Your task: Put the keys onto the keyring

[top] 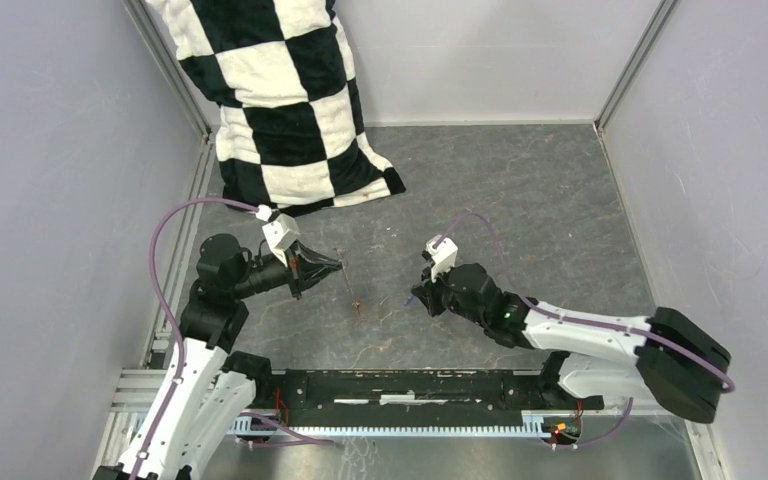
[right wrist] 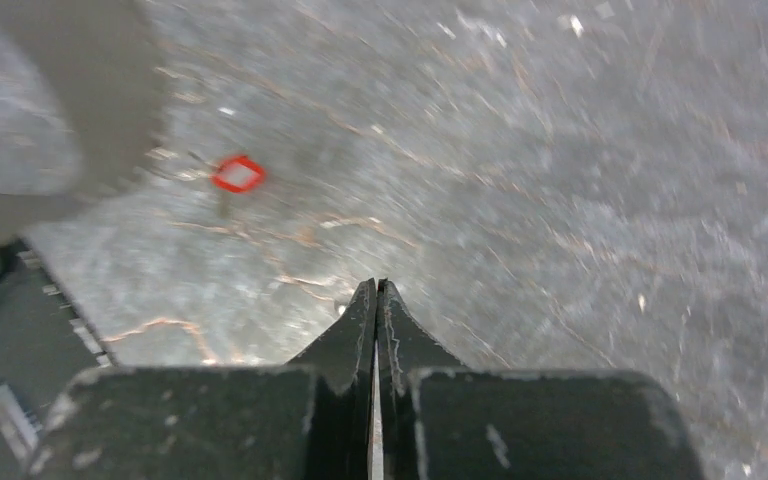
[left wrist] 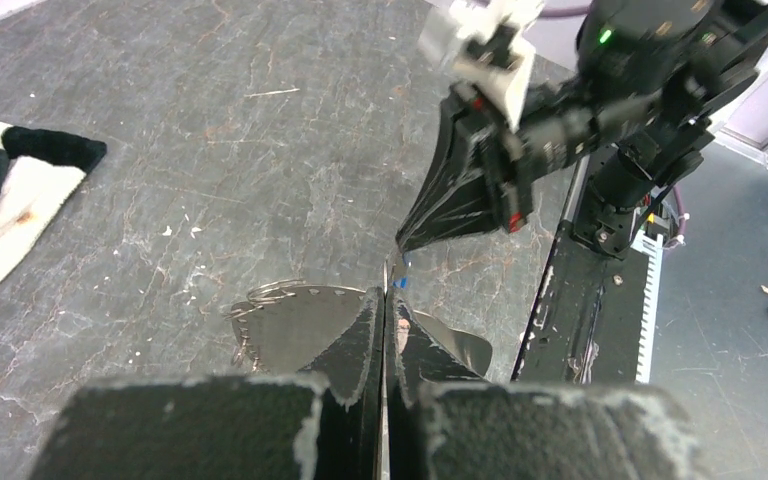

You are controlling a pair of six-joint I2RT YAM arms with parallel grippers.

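Observation:
My left gripper (top: 336,266) is shut on the keyring (top: 351,290). The keyring is a thin grey hoop seen edge-on, running from the jaws down toward the table. In the left wrist view its broad grey face shows on both sides of the shut fingertips. The red key (top: 358,306) is at the hoop's low end. It shows blurred in the right wrist view (right wrist: 238,173). I cannot tell whether it is on the hoop. My right gripper (top: 416,297) is shut on the blue key (left wrist: 400,283), a short way right of the hoop. The right gripper's tip (left wrist: 400,243) hangs a little above the table.
A black-and-white checked cushion (top: 280,100) leans in the back left corner. Its corner also shows in the left wrist view (left wrist: 10,190). The black rail (top: 410,385) with the arm bases runs along the near edge. Grey walls close in both sides.

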